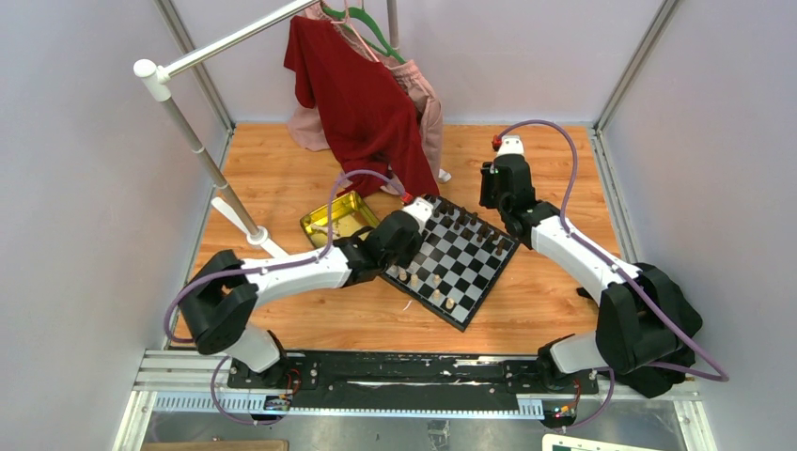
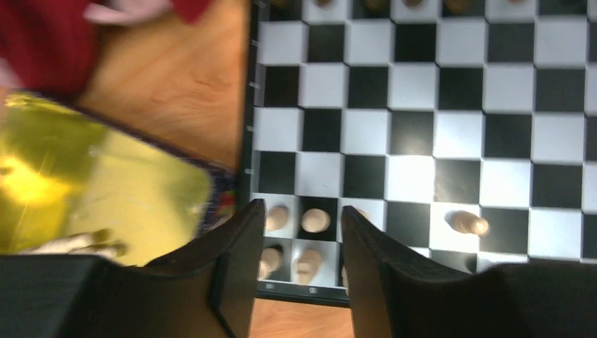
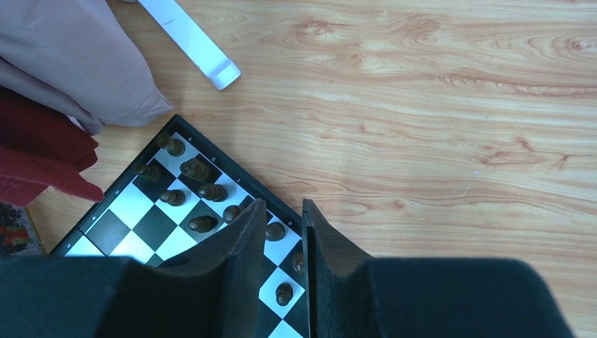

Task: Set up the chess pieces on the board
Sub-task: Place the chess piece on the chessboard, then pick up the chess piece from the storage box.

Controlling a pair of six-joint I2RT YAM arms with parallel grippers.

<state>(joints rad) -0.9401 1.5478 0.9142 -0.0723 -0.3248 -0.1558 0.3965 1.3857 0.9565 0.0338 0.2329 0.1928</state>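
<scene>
Black base rail (image 1: 414, 365) spans the top view's bottom; the board (image 1: 458, 268) lies mid-frame on the worktop (image 1: 545, 310), gold tin (image 1: 331, 224) at its upper left. Left wrist view: left jaws stand apart, a cream piece (image 2: 315, 220) between them low in frame; a skewed lift could topple neighbours. Right wrist view: right jaws, narrowly apart, empty, hover over dark pieces (image 3: 212, 191).

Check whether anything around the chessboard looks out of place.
The board sits turned cornerwise on the table, and the hanging red shirt and pink garment droop down beside its far corner.
</scene>
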